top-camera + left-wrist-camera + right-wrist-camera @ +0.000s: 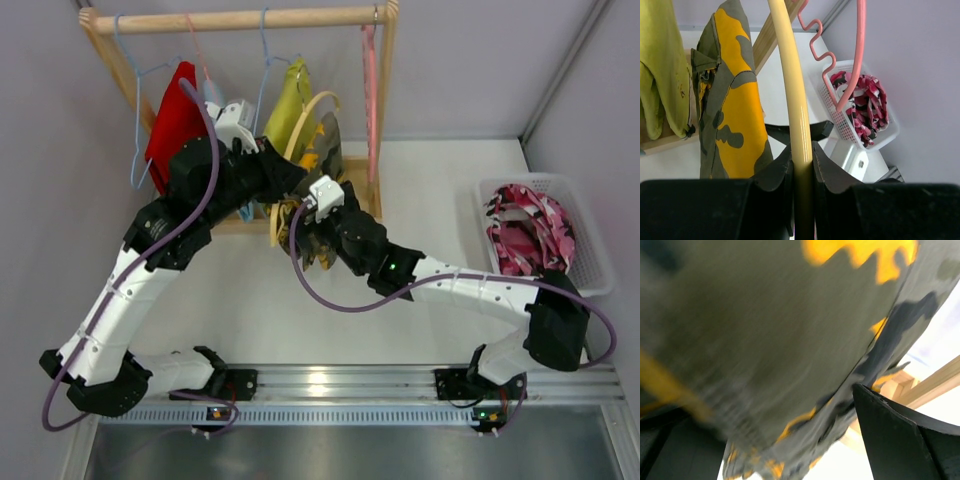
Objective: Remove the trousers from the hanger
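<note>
At the wooden clothes rail (240,18), we find the left gripper (802,155) clamped tight on the bar of the cream plastic hanger (790,75). The folded camouflage trousers in green, yellow and brown (735,100) hang just beside that bar. The right gripper (767,405) has its jaws spread wide, with blurred camouflage cloth between them. The pink patterned trousers (867,107) lie in the white plastic basket (837,120), well apart from the rail.

I work here in what looks like a robot test lab: a plain white table (260,320), bare grey walls (480,60), an aluminium mounting rail (340,380) and a small wooden rack (240,19).
</note>
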Controlling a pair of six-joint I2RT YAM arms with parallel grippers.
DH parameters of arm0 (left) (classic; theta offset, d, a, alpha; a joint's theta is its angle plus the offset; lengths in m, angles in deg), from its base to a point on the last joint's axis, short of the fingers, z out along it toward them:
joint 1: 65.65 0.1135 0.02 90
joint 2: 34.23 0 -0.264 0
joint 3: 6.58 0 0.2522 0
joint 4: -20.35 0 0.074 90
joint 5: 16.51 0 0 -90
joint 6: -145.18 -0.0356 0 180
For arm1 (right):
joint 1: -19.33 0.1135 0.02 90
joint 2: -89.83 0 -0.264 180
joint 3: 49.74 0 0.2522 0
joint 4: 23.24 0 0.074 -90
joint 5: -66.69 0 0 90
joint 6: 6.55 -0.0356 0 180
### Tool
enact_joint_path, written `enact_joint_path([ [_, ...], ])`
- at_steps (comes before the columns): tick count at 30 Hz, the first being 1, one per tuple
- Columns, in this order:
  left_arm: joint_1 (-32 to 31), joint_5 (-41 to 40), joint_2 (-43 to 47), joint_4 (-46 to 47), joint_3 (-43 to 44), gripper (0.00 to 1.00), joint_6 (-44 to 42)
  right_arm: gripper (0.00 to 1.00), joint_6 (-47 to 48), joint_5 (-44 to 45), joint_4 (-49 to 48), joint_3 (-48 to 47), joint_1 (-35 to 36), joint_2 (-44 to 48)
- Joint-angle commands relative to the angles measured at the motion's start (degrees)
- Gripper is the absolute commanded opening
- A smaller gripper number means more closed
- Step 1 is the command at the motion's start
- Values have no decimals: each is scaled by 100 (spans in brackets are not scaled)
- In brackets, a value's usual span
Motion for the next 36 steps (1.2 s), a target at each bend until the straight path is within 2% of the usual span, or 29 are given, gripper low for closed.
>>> enact_joint_path([
  [1, -4, 75, 448, 1587, 305, 0, 60, 99, -188, 147, -377, -592, -231, -150],
  [4, -4, 75, 492, 1578, 252, 0, 86, 86, -179, 165, -342, -741, -363, -230],
  [5, -4, 75, 501, 1578, 235, 0, 77, 76, -162, 156, -333, -768, -390, -230],
  [10, -4, 49, 545, 1587, 164, 0, 33, 54, 5, 51, -219, -636, -460, -2],
  [11, -4, 40, 553, 1587, 156, 0, 16, 45, 40, 33, -219, -567, -460, 42],
  [13, -4, 40, 527, 1587, 120, 0, 7, 41, 111, -107, -149, -505, -460, 192],
  [16, -4, 49, 510, 1587, 129, 0, 7, 45, 146, -397, -9, -417, -469, 385],
  [18, -4, 31, 483, 1587, 155, 0, 7, 61, 181, -677, 80, -373, -469, 516],
  [19, -4, 31, 448, 1587, 190, 0, -2, 74, 199, -757, 141, -303, -469, 561],
  [22, -4, 23, 422, 1587, 278, 0, -37, 86, 304, -1126, 220, -101, -478, 745],
  [27, -4, 75, 387, 1596, 340, 0, -46, 85, 480, -1216, 238, 207, -487, 904],
  [36, -4, 75, 395, 1587, 314, 0, -46, 68, 489, -1241, 273, 225, -654, 913],
])
